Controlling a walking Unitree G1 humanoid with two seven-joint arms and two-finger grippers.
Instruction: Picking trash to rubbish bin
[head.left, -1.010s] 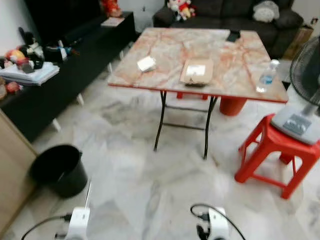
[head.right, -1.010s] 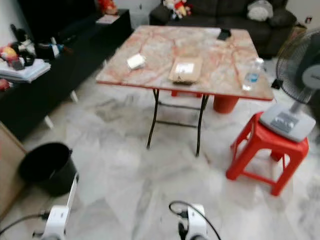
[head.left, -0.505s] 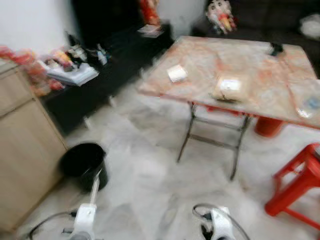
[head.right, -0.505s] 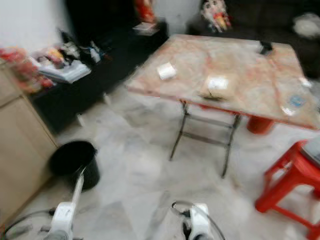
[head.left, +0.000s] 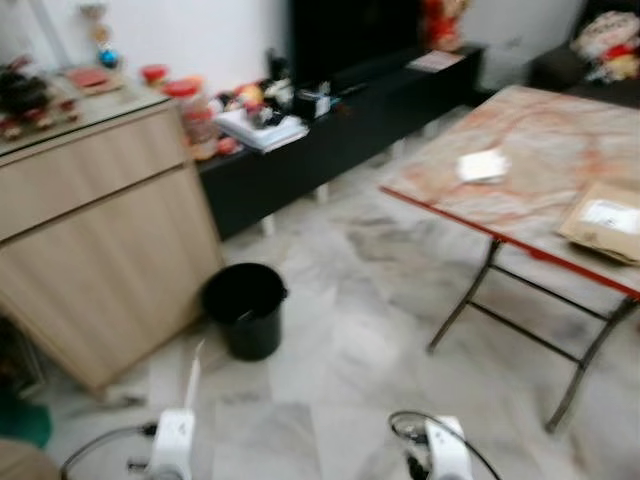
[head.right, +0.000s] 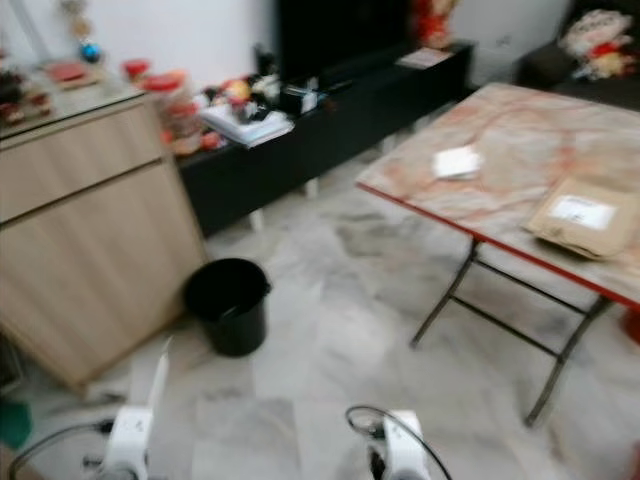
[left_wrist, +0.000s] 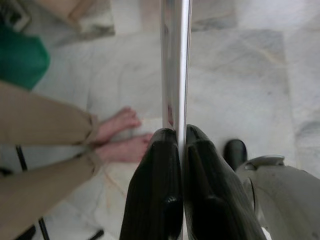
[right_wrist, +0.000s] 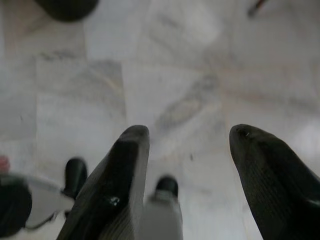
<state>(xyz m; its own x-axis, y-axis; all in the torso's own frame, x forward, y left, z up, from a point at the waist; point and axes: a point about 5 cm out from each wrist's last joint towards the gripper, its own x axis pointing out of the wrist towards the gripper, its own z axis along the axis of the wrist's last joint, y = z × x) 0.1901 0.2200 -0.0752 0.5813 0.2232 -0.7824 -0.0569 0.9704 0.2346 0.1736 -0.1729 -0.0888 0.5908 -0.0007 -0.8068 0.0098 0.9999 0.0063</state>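
Marble-tiled floor (head.left: 340, 350) underfoot, blurred in the head views; wooden cabinet (head.left: 100, 230) at 9 o'clock, low black shelf (head.left: 350, 120) along the wall at 12. Folding surface (head.left: 545, 165) with a pink marble top at 2 o'clock, carrying a white scrap of paper (head.left: 483, 165) and a flat cardboard packet (head.left: 603, 218). Black bin (head.left: 245, 308) standing on the floor at 10 to 11 o'clock, just beside the cabinet's corner, mouth open upward.

Left pincer (left_wrist: 181, 165) clenched on a thin silvery strip (left_wrist: 175, 65), apparently the piece of trash; strip upright between the fingers, its long axis running away from the wrist and, in the left eye view, tipped toward the bin. Bare feet (left_wrist: 120, 137) and tan trouser legs of a person on the floor beyond that pincer, seen from the wrist.

Right pincer (right_wrist: 187, 150) released, fingers spread apart over bare floor, holding nothing.

Deciding relation, as a judgement: bin ahead and slightly to the right of the loaded left pincer, well apart from it; left arm clearly the nearer one. Probably a few more steps toward 11 o'clock needed before the strip can hang over the bin's mouth.
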